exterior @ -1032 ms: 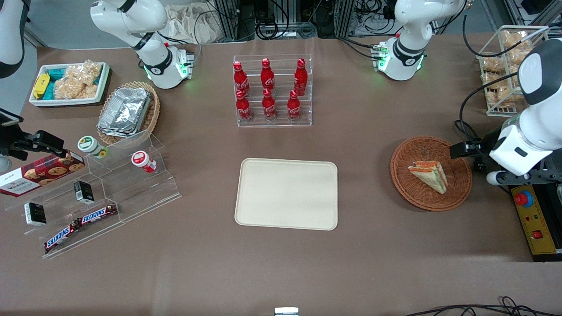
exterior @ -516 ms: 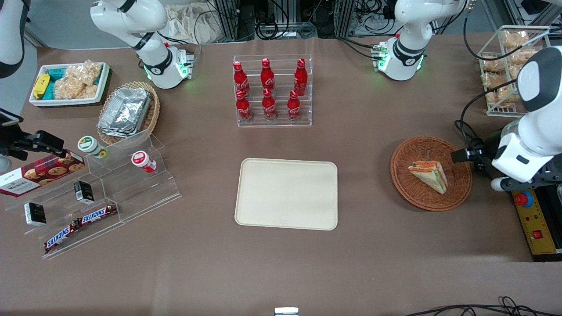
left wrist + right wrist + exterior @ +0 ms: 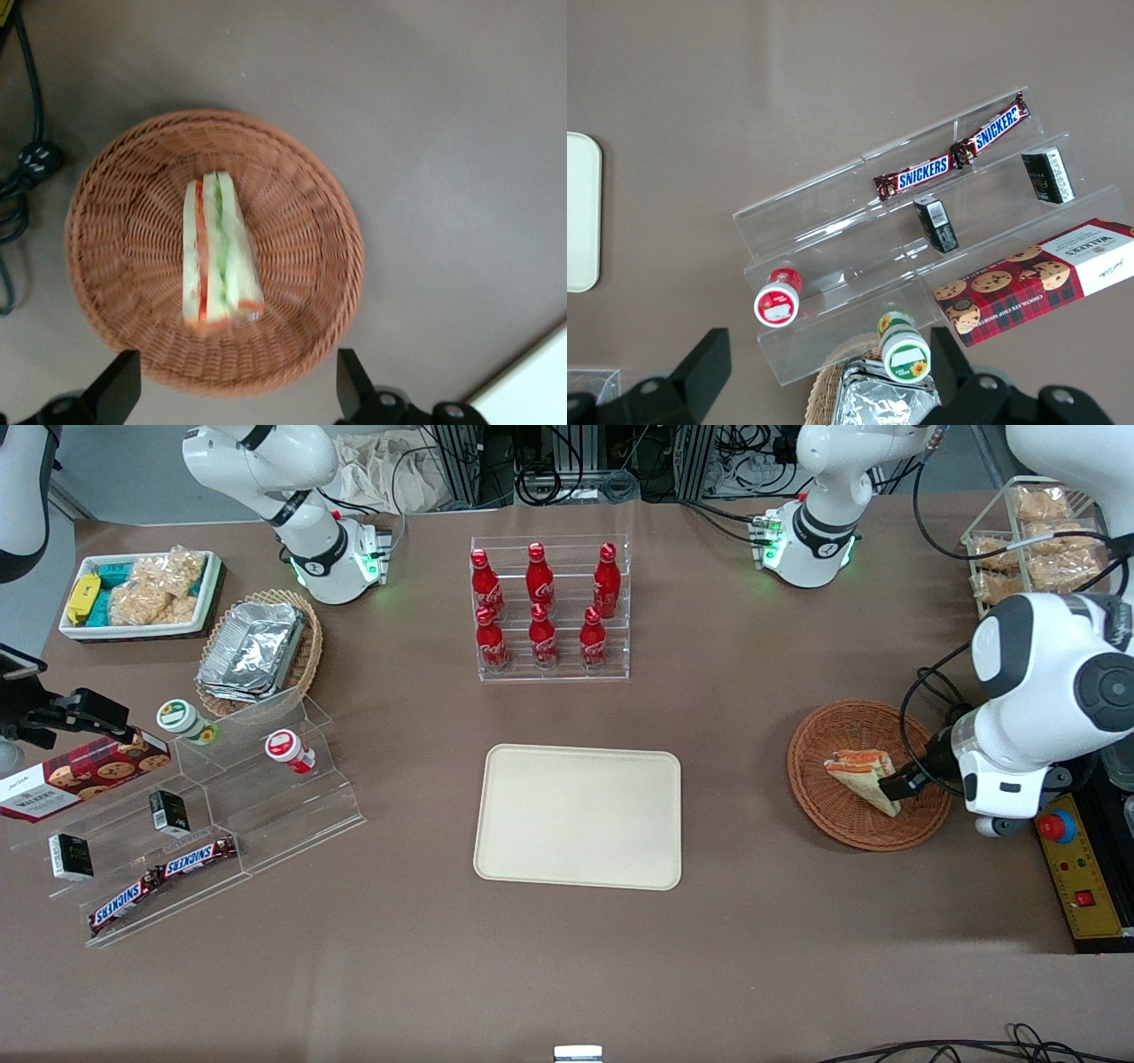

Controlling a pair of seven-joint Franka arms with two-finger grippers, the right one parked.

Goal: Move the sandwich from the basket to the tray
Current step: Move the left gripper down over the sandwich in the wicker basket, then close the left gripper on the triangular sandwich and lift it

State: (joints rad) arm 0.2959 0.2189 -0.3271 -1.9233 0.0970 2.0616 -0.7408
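While the hand (image 3: 232, 390) hovers wide, the sandwich (image 3: 218, 252) lies in the basket below its fingers.

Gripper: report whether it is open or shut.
Open. The gripper hovers above the basket, fingers spread wide, the sandwich lying untouched below them.

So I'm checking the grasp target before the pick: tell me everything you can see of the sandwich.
The sandwich is a small triangular wedge of pale bread with orange-red and green filling layers, apparently in clear wrap. It lies inside the round woven basket, resting on its weave near the middle, cut face with the layers up. Nothing else touches it. The gripper hovers above the basket with its fingers open, spread wider than the wedge, not gripping it.
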